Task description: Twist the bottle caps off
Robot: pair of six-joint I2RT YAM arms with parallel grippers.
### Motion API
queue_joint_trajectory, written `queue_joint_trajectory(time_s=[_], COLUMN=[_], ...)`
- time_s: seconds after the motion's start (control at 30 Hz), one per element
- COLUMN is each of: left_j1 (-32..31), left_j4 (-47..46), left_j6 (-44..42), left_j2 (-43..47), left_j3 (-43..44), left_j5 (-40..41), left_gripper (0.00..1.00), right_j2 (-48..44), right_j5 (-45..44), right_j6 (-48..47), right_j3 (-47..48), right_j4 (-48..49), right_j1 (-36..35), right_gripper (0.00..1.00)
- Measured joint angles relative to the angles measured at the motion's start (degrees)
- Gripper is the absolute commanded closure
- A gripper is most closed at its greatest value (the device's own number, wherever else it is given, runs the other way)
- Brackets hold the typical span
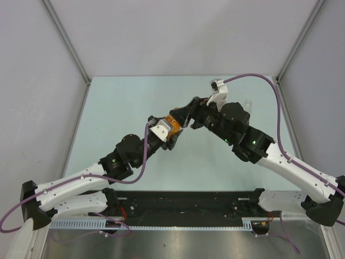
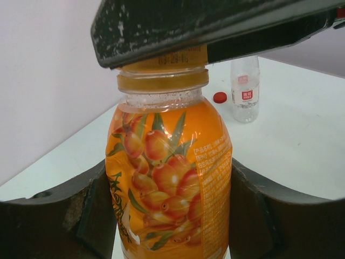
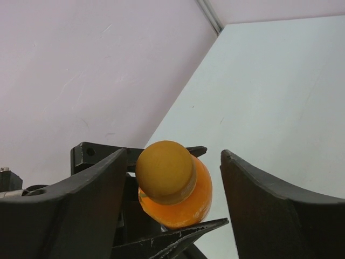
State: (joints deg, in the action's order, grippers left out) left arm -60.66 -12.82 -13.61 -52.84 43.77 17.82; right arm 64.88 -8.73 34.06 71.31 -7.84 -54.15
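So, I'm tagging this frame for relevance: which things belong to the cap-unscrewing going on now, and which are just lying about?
In the job:
- orange bottle, clamped in the left gripper
- orange cap, on its neck, between the jaws of the open right gripper

Lying about:
- clear bottle with red label
- red cap, loose on the table beside it
- purple cables

Bright, even, diffuse light; faint soft shadows; close foreground slightly blurred.

We see an orange bottle point(image 2: 170, 178) whose label is patterned with orange berries and green leaves, and its orange cap point(image 3: 164, 170) is plain. Toward the far right corner of the pale green table point(image 1: 135, 97), we see a red cap point(image 2: 219, 97) and a clear bottle point(image 2: 245, 89) with a red-and-white label.
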Motion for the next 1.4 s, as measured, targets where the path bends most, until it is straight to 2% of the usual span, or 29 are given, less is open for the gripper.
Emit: queue_joint_trajectory(time_s=[0.23, 0.33, 0.53, 0.57, 0.87, 1.03, 1.17, 1.4], left_j1=[-0.4, -0.5, -0.5, -0.5, -0.5, -0.2, 1.8, 10.2], left_j4=[0.0, 0.1, 0.0, 0.0, 1.7, 6.3, 10.1, 9.7], left_j6=[-0.3, -0.5, -0.5, -0.5, 0.1, 1.2, 4.9, 17.3], left_j2=[0.0, -0.1, -0.2, -0.2, 0.4, 2.9, 4.3, 3.3], left_j3=[0.0, 0.0, 0.0, 0.0, 0.2, 1.8, 4.9, 8.8], left_j5=[0.0, 0.0, 0.0, 0.0, -1.1, -6.6, -17.5, -47.2], left_gripper=[1.0, 1.0, 1.0, 1.0, 1.0, 1.0, 1.0, 1.0], right_j2=[0.6, 0.6, 0.6, 0.6, 0.5, -1.0, -3.6, -7.3], right_j5=[0.2, 0.5, 0.4, 0.4, 2.4, 9.5, 17.9, 30.4], right_j6=[-0.1, 0.0, -0.3, -0.3, -1.9, -4.4, -8.0, -14.0], right_j3=[0.1, 0.2, 0.3, 0.3, 0.4, 0.5, 0.9, 1.5], right_j4=[0.0, 0.3, 0.2, 0.1, -0.6, -0.8, -0.6, 0.7], right_j1=[0.0, -0.2, -0.2, -0.2, -0.2, 1.2, 2.5, 3.3], right_gripper=[0.47, 0.58, 0.86, 0.99, 1.0, 1.0, 1.0, 1.0])
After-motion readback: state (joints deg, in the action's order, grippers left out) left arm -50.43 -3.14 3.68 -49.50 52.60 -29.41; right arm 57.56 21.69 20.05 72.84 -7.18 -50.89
